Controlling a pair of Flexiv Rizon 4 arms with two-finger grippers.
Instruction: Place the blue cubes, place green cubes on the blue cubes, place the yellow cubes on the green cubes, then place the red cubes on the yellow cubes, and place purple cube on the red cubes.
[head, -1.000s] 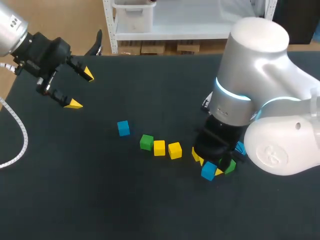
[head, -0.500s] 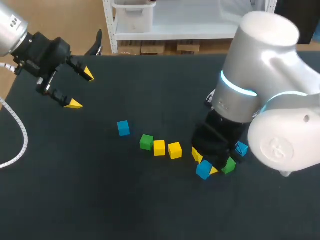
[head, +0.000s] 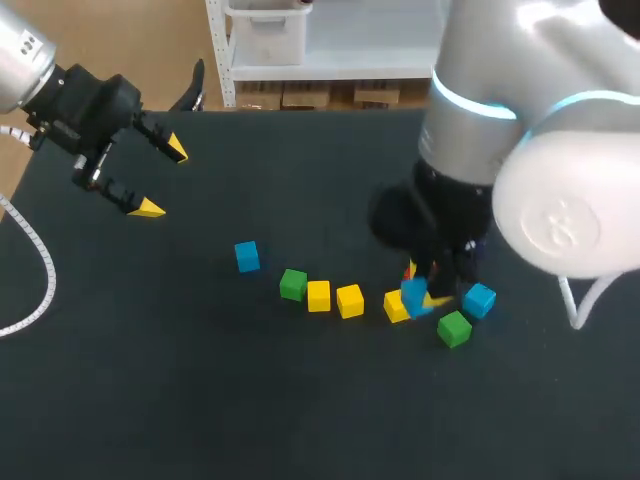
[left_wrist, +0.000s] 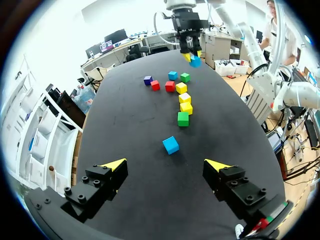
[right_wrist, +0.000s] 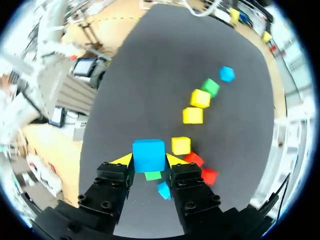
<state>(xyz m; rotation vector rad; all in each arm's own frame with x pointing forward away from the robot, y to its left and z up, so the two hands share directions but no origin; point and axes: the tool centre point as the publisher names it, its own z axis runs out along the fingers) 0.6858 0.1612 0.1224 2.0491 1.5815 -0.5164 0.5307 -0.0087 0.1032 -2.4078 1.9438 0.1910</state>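
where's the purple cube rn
Left wrist view: the purple cube sits far ahead of the left gripper, beside a red cube; in the head view the right arm hides it.

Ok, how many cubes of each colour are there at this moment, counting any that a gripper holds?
Blue cubes: 3, one held in the right gripper
Green cubes: 2
Yellow cubes: 3
Red cubes: 2
Purple cube: 1
Total: 11
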